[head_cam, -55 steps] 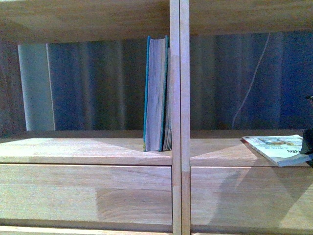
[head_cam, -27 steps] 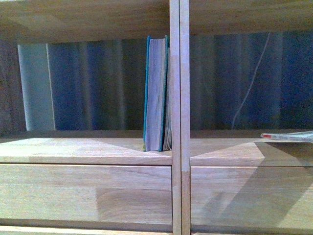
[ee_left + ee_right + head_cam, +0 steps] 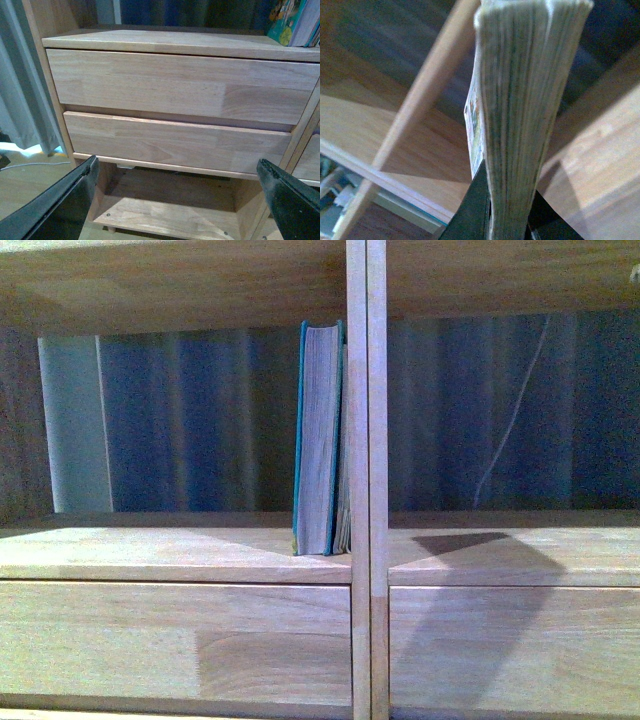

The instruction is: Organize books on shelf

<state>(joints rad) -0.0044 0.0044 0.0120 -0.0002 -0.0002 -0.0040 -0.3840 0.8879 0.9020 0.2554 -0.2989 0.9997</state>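
The thin paperback (image 3: 525,100) was clamped between the right fingers (image 3: 472,210), page edges toward the camera, no lettering legible. The teal book (image 3: 318,440) stood upright on the shelf (image 3: 150,555) against its central divider (image 3: 366,440). The left fingers (image 3: 70,200) gaped wide before the drawer fronts (image 3: 175,85).

The paperback (image 3: 520,100) is cut off by the frame, its cover barely visible.
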